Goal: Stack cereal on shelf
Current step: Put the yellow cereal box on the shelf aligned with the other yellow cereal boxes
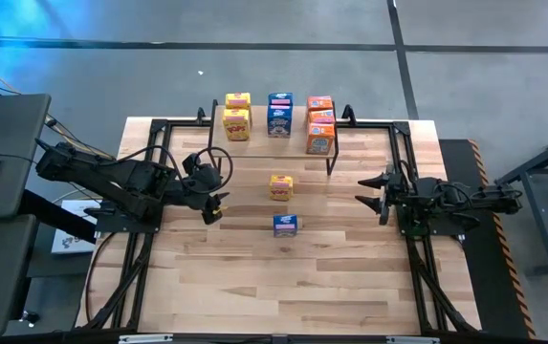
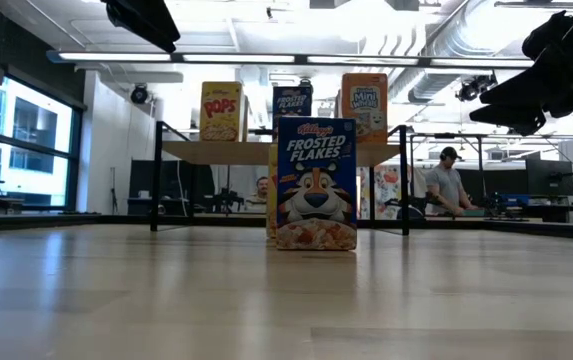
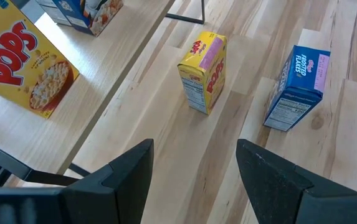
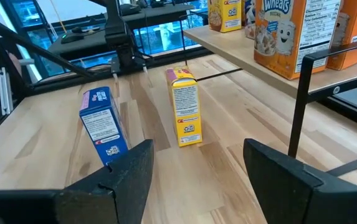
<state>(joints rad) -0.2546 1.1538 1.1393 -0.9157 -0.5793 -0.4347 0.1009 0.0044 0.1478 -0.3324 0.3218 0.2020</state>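
Note:
The shelf stands at the table's far middle and carries several cereal boxes: yellow, blue and orange. Two more boxes stand upright on the tabletop in front of it: a yellow one and, nearer the front edge, a blue one. My left gripper hovers left of these two, open and tilted down toward them. My right gripper is open on their right, about level, with nothing between its fingers.
The shelf's thin black legs stand close to my right gripper's far side. Black frame rails run along the table's left and right edges. Bare wood lies between the blue box and the near edge. People are in the room behind.

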